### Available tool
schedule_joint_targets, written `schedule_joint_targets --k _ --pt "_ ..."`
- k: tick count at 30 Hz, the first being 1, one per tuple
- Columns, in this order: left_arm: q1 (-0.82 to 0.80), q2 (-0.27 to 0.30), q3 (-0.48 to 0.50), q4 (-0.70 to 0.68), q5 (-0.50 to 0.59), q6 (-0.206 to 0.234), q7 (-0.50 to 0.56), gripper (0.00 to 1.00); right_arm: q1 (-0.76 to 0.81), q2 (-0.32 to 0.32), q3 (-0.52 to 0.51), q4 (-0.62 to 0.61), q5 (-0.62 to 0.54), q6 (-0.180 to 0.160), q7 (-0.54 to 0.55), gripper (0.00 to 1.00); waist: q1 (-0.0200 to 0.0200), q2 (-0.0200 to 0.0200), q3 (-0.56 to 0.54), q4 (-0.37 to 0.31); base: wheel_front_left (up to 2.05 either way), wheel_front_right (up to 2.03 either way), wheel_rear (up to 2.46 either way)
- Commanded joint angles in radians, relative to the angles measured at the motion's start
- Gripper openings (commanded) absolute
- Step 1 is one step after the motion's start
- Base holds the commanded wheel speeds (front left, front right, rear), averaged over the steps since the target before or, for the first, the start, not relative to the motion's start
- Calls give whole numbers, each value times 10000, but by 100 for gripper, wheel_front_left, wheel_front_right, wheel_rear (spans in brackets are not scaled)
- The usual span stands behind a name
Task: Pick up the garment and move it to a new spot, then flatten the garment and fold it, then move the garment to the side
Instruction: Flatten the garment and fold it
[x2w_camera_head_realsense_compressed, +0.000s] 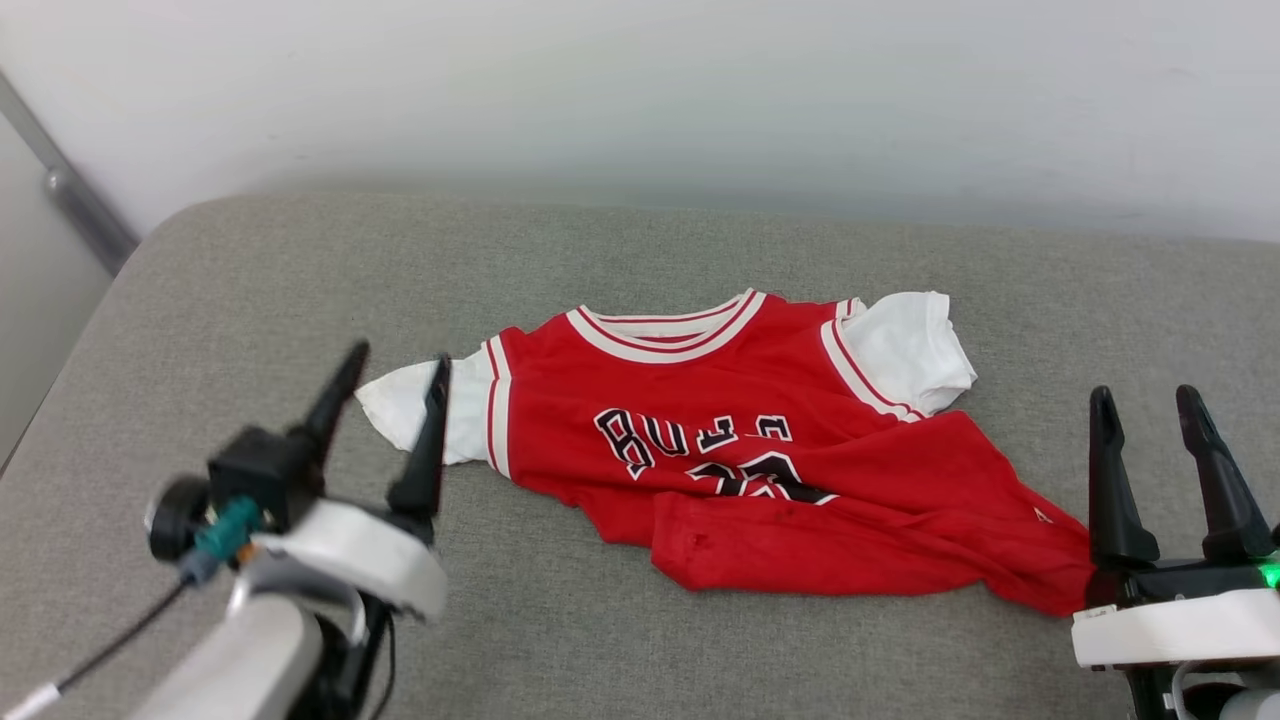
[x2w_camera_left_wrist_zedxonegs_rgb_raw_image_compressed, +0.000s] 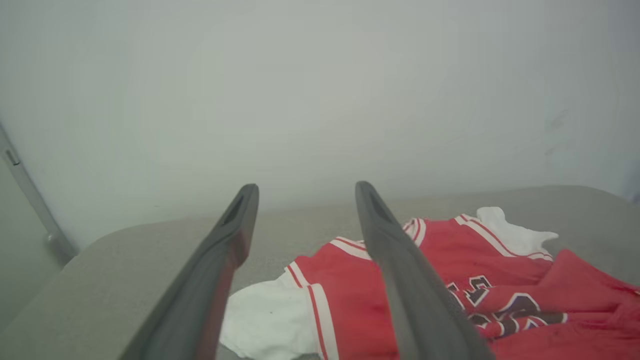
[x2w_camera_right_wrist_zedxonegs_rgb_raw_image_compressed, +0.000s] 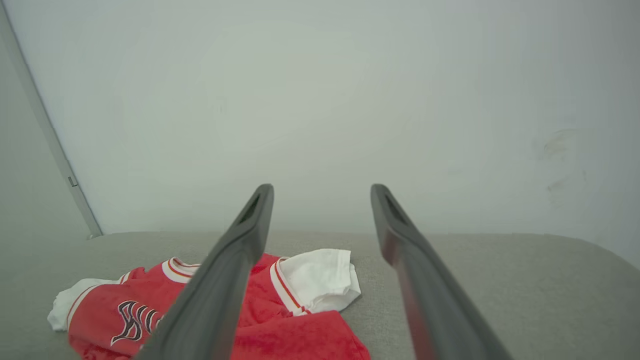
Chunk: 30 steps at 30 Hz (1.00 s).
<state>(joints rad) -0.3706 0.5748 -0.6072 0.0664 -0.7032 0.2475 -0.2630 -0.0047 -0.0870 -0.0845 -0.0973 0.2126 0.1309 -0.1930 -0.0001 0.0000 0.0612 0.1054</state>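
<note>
Red jersey (x2w_camera_head_realsense_compressed: 700, 385) lies rumpled on a grey cushion (x2w_camera_head_realsense_compressed: 300, 260), collar toward 12 o'clock, sleeves spanning 9 to 3, flanked by released, empty left pincer (x2w_camera_head_realsense_compressed: 398, 356) and right pincer (x2w_camera_head_realsense_compressed: 1143, 394).

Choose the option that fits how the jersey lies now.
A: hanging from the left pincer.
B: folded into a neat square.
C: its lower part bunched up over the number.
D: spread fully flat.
C: the garment lies on the grey cushion with its red lower edge folded up across the number, and both the left pincer and the right pincer are open.
</note>
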Motion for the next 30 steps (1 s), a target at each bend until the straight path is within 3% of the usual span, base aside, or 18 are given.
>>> schedule_joint_targets --k 1,7,12,16,25,30 --pt "445 -140 -9 -115 62 5 -21 100 91 93 -18 -82 270 -3 -12 100 1 0 18 -25 0 0 0" --pt "1405 -414 -230 -173 188 -216 -2 100 92 118 29 -216 182 -3 79 100 1 0 241 -159 0 0 0" --pt "695 -480 -817 -369 510 -543 734 100 -87 148 87 -323 104 -3 139 100 1 0 640 -451 0 0 0" --pt "-295 -605 -1335 -608 558 -999 2008 100 -202 168 120 -416 2 -3 169 100 1 0 1084 -764 0 0 0" --pt "-2777 -1057 -2953 -90 457 -2383 6226 100 -491 185 0 -518 -162 -3 182 100 1 0 1893 -1468 0 0 0" --pt "-3936 -1633 -3198 518 192 -2844 7436 100 -649 213 24 -499 -219 -3 141 100 1 0 2338 -1766 0 0 0"
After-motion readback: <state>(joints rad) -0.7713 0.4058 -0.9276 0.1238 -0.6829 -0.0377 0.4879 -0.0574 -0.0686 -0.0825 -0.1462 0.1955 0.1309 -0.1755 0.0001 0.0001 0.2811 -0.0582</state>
